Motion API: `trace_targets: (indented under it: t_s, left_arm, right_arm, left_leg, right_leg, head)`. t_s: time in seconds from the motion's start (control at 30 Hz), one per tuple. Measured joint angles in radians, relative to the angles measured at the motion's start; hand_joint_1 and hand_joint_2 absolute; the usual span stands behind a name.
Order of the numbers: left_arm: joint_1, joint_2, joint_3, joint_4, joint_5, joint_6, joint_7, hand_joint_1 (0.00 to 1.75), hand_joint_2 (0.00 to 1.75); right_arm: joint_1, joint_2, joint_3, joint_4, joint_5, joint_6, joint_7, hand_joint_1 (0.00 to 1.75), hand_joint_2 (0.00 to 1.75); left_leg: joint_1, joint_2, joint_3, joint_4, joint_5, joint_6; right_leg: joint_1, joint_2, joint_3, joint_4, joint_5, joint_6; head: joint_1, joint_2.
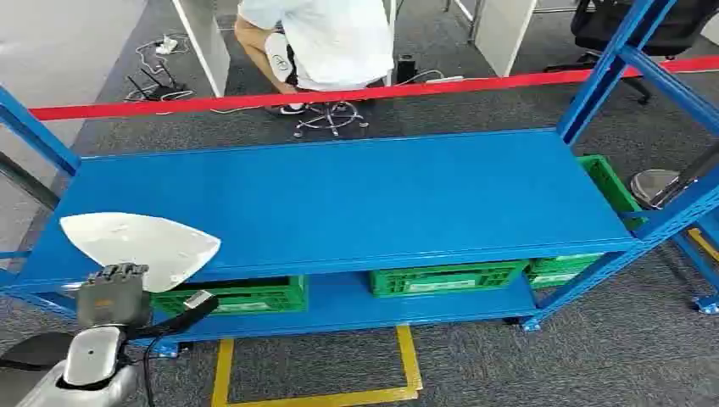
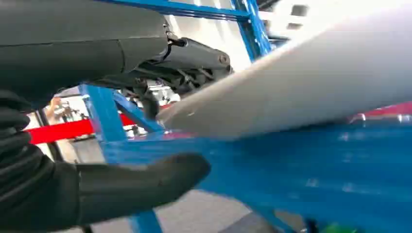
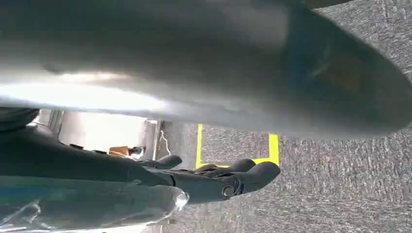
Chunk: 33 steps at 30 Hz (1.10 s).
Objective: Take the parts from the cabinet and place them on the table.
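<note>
On the left, my left hand [image 1: 114,292] is beside the white part [image 1: 140,246], at its near edge, over the front left corner of the blue shelf top [image 1: 356,199]. It looks thin, stiff, light and smooth, so slippery. My right hand [image 3: 218,179] hangs with fingers apart, holding nothing. I read no writing.

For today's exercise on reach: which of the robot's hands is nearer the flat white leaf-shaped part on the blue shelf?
Left. The left hand is beside the flat white leaf-shaped part at the blue shelf's left front edge. The right hand hangs over grey carpet, away from it.
</note>
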Motion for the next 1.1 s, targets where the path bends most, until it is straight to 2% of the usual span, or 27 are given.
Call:
trace_targets:
  t_s: [0.1,0.4,0.43,0.53,0.77,0.9,0.97,1.03,1.1]
  left_arm:
    - [-0.009,-0.008,0.021,0.003,0.019,0.0,-0.04,1.75,1.75]
    - [-0.022,-0.021,0.035,0.009,0.022,0.001,-0.05,1.75,1.75]
    - [-0.022,-0.023,0.037,0.009,0.029,0.005,-0.059,0.0,0.0]
    - [-0.018,-0.034,0.053,0.01,0.026,0.021,-0.078,0.0,0.0]
    - [0.004,-0.052,0.072,0.012,-0.048,0.005,-0.059,0.0,0.0]
    - [0.012,-0.038,0.053,0.002,-0.053,-0.002,0.018,0.0,0.0]
    - [0.015,-0.017,0.025,-0.009,-0.053,-0.004,0.075,0.0,0.0]
    - [0.015,0.026,-0.021,-0.025,-0.053,-0.003,0.154,0.0,0.0]
    - [0.011,0.086,-0.091,-0.045,-0.054,-0.003,0.257,0.0,0.0]
  right_arm:
    - [0.0,0.0,0.0,0.0,-0.002,0.0,0.0,0.0,0.0]
    - [0.001,0.0,0.0,0.0,-0.002,0.0,0.0,0.0,0.0]
    - [0.0,0.0,0.0,0.0,-0.002,0.0,0.0,0.0,0.0]
    - [0.001,0.0,0.0,0.0,-0.001,-0.001,0.0,0.0,0.0]
    - [0.001,0.0,-0.001,0.0,0.001,-0.001,0.0,0.0,0.0]
    - [0.001,0.0,-0.007,0.0,0.001,0.0,0.0,0.0,0.0]
    - [0.0,0.0,-0.008,0.0,0.002,0.0,0.0,0.0,0.0]
    - [0.0,0.0,-0.008,0.0,0.003,0.0,0.0,0.0,0.0]
    - [0.0,0.0,-0.01,0.0,0.004,0.0,0.0,0.0,0.0]
  left_leg:
    - [0.0,0.0,0.001,0.0,0.0,0.0]
    - [0.0,0.0,0.008,0.0,-0.002,-0.001]
    - [0.0,0.0,0.008,0.0,-0.003,-0.001]
    - [0.0,0.0,0.008,0.0,-0.003,-0.002]
    - [0.0,0.0,0.008,0.0,-0.003,-0.001]
    - [0.0,0.0,0.008,0.0,-0.004,0.0]
    - [0.0,0.0,0.008,0.0,-0.004,0.0]
    - [0.0,0.0,0.008,0.0,-0.004,0.0]
    - [0.0,0.0,0.008,0.0,-0.004,0.0]
  right_leg:
    - [0.0,0.0,0.002,0.0,0.0,0.0]
    - [0.0,0.002,0.006,0.0,-0.002,-0.001]
    - [0.0,0.002,0.007,0.0,-0.002,-0.002]
    - [0.0,0.001,0.007,0.0,-0.003,-0.001]
    - [0.0,0.0,0.007,0.0,-0.004,0.0]
    - [0.0,0.0,0.007,0.0,-0.004,0.0]
    - [0.0,0.0,0.007,0.0,-0.004,0.0]
    - [0.0,0.0,0.006,0.0,-0.004,0.0]
    - [0.0,0.0,0.006,0.0,-0.004,-0.001]
  head:
    - [0.0,0.0]
    - [0.0,0.0]
    - [0.0,0.0]
    - [0.0,0.0]
    - [0.0,0.0]
    - [0.0,0.0]
    - [0.0,0.0]
    - [0.0,0.0]
    - [0.001,0.0]
